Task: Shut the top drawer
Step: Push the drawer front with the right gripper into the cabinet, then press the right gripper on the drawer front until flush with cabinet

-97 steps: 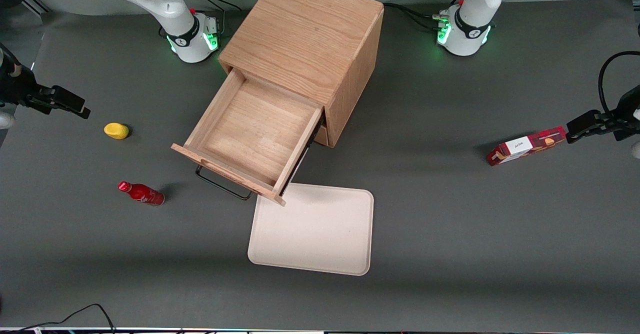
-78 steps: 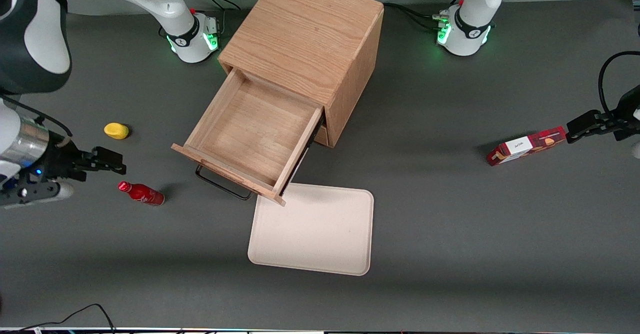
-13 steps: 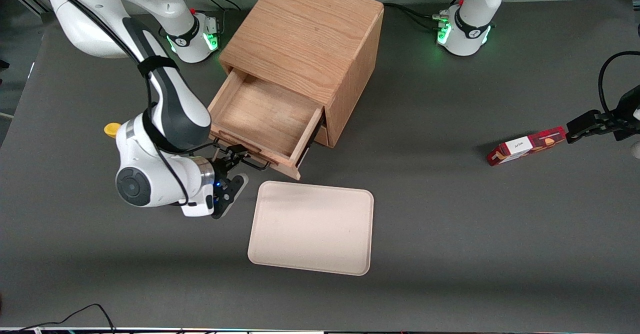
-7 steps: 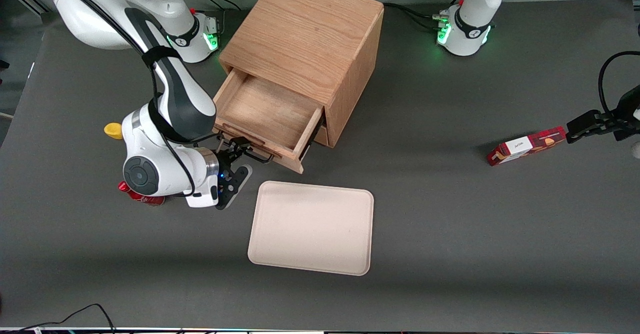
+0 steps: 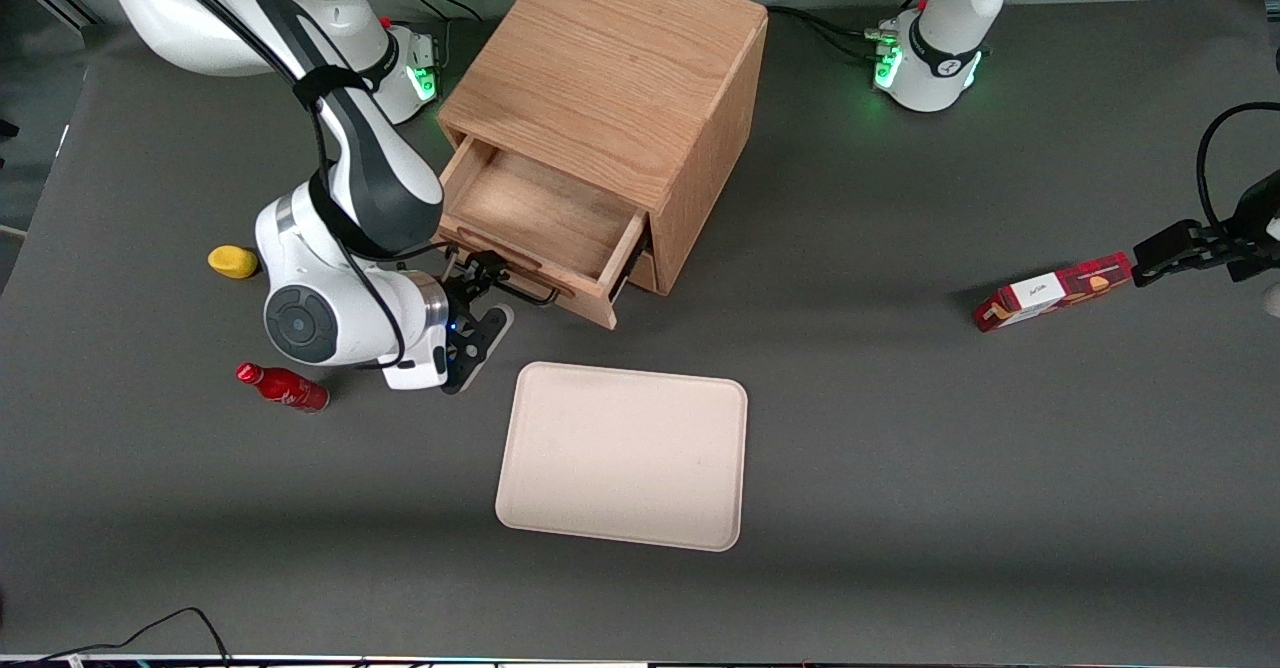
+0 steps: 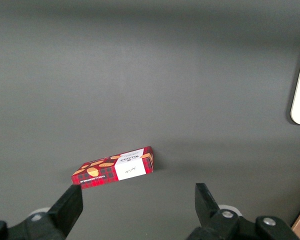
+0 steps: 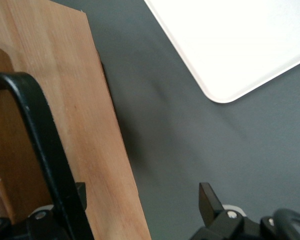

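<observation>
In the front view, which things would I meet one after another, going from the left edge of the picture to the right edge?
Yellow object → red bottle → tool, open at the top drawer handle → beige tray → red plaid box.

light: even, overhead | shadows: soft, short | glare: tray washed out white | blur: none
</observation>
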Available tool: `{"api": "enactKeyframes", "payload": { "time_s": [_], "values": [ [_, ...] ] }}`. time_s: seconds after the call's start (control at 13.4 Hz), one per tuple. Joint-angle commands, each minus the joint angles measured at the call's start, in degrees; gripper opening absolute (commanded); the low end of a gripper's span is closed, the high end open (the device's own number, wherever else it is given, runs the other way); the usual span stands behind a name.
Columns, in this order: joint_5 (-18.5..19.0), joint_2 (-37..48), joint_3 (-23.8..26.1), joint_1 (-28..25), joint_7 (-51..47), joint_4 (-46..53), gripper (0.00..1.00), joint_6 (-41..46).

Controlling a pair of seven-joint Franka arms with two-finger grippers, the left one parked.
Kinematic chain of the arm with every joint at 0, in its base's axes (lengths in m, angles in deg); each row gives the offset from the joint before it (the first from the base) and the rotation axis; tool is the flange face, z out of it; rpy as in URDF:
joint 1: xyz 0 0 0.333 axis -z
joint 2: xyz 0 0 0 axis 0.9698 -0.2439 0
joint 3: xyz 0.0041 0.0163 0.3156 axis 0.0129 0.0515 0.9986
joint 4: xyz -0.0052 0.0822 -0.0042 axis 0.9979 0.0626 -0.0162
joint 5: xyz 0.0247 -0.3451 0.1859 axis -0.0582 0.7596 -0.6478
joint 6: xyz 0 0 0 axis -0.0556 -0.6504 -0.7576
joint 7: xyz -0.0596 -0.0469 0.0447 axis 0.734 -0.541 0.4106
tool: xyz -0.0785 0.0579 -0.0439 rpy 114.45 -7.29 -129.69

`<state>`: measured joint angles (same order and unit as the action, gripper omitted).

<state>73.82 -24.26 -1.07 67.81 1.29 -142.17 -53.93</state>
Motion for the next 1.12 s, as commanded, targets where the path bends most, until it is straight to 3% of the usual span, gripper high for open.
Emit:
{"api": "enactKeyframes", "payload": {
  "time_s": [0.0, 1.04],
  "values": [
    [0.64, 3.04, 1.70, 0.17, -3.28, -3.86, 1.00, -1.66],
    [0.47, 7.00, 7.24, 0.25, -10.31, -11.07, 1.00, -4.92]
  ]
}}
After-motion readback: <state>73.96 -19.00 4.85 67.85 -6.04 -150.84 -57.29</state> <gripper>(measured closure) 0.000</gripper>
